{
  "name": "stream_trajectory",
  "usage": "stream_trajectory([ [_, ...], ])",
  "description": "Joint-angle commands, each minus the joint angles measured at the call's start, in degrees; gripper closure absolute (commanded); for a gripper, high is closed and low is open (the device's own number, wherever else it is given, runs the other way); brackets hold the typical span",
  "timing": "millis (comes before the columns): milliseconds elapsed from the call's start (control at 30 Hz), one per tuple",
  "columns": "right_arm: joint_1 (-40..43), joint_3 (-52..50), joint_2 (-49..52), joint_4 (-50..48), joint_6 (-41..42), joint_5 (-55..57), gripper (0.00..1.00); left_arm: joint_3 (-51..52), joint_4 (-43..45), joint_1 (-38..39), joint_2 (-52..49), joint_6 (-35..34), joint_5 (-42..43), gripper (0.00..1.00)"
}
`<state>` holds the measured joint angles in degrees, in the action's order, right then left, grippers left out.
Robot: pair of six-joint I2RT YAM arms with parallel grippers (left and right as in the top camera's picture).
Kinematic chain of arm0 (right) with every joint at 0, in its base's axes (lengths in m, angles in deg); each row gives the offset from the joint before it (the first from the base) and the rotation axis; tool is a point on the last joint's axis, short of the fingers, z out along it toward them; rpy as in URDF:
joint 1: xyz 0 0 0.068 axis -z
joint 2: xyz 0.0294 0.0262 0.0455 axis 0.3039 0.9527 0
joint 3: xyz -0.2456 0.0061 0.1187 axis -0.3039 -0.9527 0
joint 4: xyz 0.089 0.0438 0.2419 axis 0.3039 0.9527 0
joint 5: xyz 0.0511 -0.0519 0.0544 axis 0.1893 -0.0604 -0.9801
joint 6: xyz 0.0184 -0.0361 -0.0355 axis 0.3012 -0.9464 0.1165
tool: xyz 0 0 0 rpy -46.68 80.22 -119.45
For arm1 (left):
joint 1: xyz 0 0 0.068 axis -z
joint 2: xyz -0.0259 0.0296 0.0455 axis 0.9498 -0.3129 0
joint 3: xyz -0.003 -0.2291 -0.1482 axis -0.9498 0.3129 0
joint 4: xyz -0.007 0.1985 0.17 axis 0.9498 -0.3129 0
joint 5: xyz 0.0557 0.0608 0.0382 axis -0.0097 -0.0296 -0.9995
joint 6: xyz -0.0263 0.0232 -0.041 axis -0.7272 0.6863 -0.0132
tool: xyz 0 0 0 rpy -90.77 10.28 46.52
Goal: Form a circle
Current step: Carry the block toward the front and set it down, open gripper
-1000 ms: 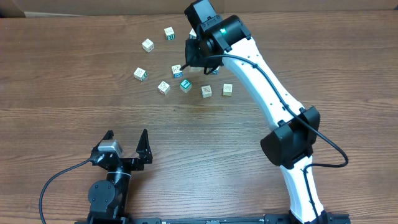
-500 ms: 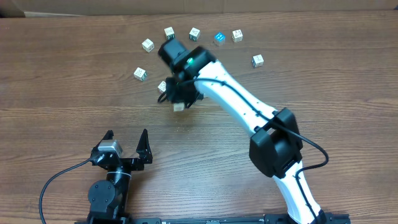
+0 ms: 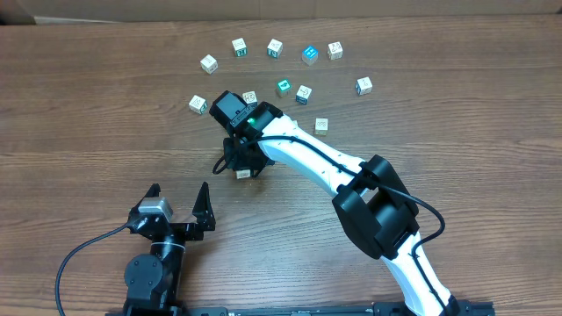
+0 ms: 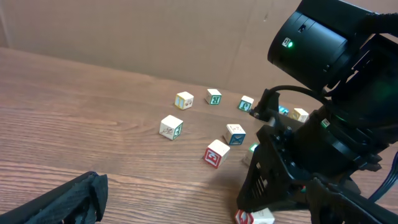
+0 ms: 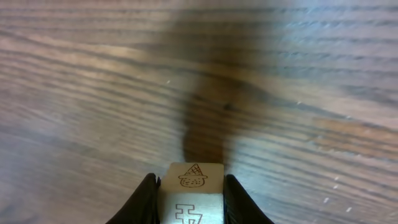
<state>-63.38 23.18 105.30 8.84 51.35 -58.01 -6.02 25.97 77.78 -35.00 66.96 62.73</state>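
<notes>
The right claw [image 3: 243,168] was clenched on a small pale wooden cube [image 5: 191,178] with an ice-cream cone printed on its top face, low over the brown wooden tabletop [image 3: 88,132] at centre left of the overhead frame; whether it touched could not be told. A loose broken ring of other pale printed cubes [image 3: 275,47] lay above it, upper centre. The left claw [image 3: 179,191] sat released at lower left, well apart.
</notes>
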Motion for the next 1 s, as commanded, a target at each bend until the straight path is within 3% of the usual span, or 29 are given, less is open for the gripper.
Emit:
stream_trajectory([
  [0, 0.04, -0.63, 0.15, -0.37, 1.18, 3.43, 0.75, 0.20, 0.11, 0.44, 0.63, 1.55, 0.28, 0.00],
  [300, 0.04, -0.79, 0.20, -1.95, 7.19, 5.01, 0.75, 0.20, 0.11, 0.44, 0.63, 1.55, 0.28, 0.01],
  [967, -2.49, -2.67, 0.22, -7.19, 7.34, 6.14, 0.73, 0.20, 0.11, 0.44, 0.63, 1.55, 0.28, 0.00],
])
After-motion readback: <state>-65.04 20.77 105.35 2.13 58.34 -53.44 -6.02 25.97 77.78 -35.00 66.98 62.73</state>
